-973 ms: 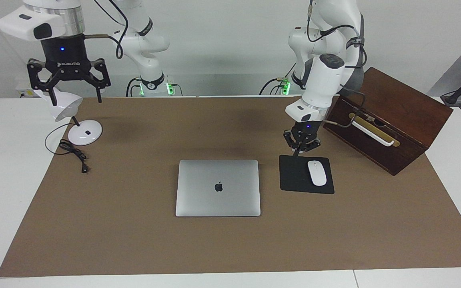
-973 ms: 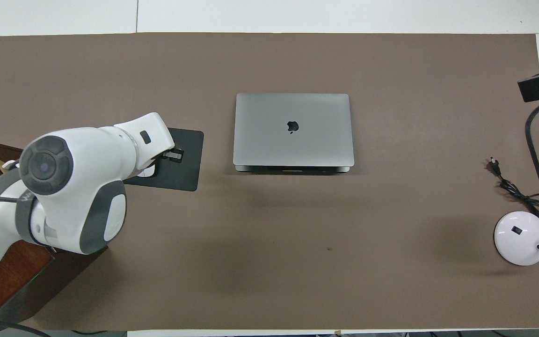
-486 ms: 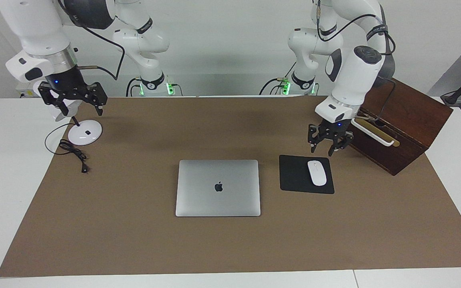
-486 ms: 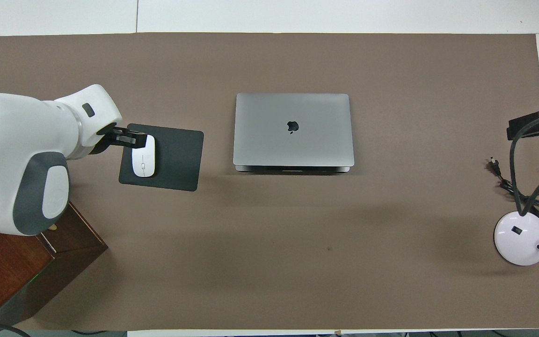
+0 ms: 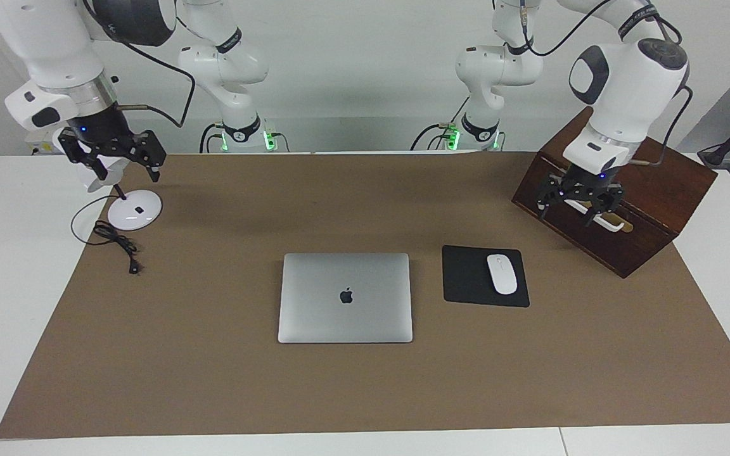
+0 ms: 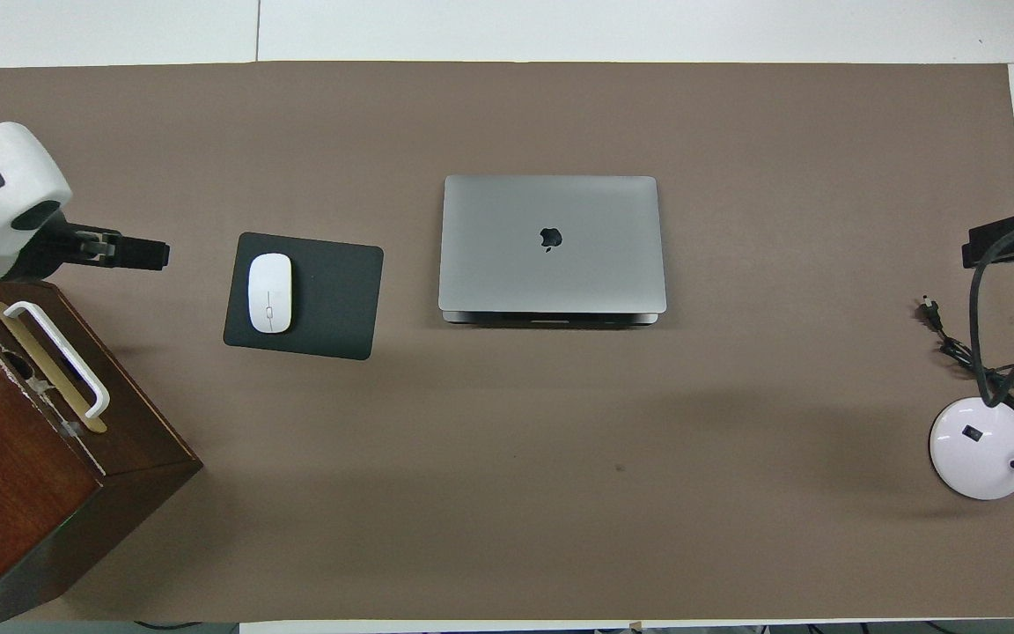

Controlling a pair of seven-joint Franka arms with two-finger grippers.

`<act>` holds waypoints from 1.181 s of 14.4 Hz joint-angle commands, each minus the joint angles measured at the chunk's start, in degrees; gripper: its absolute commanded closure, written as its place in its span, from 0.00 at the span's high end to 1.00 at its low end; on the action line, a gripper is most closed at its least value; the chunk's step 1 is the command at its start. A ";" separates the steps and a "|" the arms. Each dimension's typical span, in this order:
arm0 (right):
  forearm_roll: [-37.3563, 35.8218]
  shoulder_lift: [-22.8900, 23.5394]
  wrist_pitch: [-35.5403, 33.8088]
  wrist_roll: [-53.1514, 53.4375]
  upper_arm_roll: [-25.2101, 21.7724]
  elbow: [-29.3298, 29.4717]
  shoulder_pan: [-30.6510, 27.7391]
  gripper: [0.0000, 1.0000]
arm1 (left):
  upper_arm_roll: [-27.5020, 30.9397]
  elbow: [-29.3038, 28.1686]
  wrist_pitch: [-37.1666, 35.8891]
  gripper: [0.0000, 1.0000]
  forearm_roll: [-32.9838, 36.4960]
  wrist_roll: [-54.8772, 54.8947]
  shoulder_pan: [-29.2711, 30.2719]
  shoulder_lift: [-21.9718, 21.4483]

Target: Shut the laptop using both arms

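Note:
The silver-grey laptop (image 5: 345,297) lies in the middle of the brown mat with its lid slightly ajar and the apple logo up; it also shows in the overhead view (image 6: 551,242). My left gripper (image 5: 568,215) is open and empty, up in the air by the handle face of the wooden box, well away from the laptop; the overhead view shows it (image 6: 150,254) beside the mouse pad. My right gripper (image 5: 121,171) is open and empty over the desk lamp at the right arm's end of the table; only part of it (image 6: 995,246) shows in the overhead view.
A black mouse pad (image 5: 466,275) with a white mouse (image 5: 502,273) lies beside the laptop toward the left arm's end. A dark wooden box (image 5: 644,190) with a white handle stands there too. A white lamp base (image 5: 135,209) and its black cable (image 5: 115,240) sit at the right arm's end.
My left gripper has moved from over the mouse pad out to the wooden box. My right gripper came down over the lamp and has held there since. The laptop has not moved.

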 commanded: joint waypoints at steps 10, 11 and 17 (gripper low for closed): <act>1.78 -0.68 -0.58 -0.21 -0.39 -0.45 0.03 1.00 | -0.42 8.55 -17.32 1.00 3.53 0.60 4.70 -3.14; 1.78 -0.68 -0.58 -0.12 -0.39 -0.45 0.21 1.00 | -0.60 9.34 -18.46 1.00 3.53 0.34 5.23 -2.88; 1.78 -0.59 -0.67 0.06 -0.48 -0.45 1.00 1.00 | -1.30 9.53 -20.32 1.00 3.62 -6.43 5.76 -2.79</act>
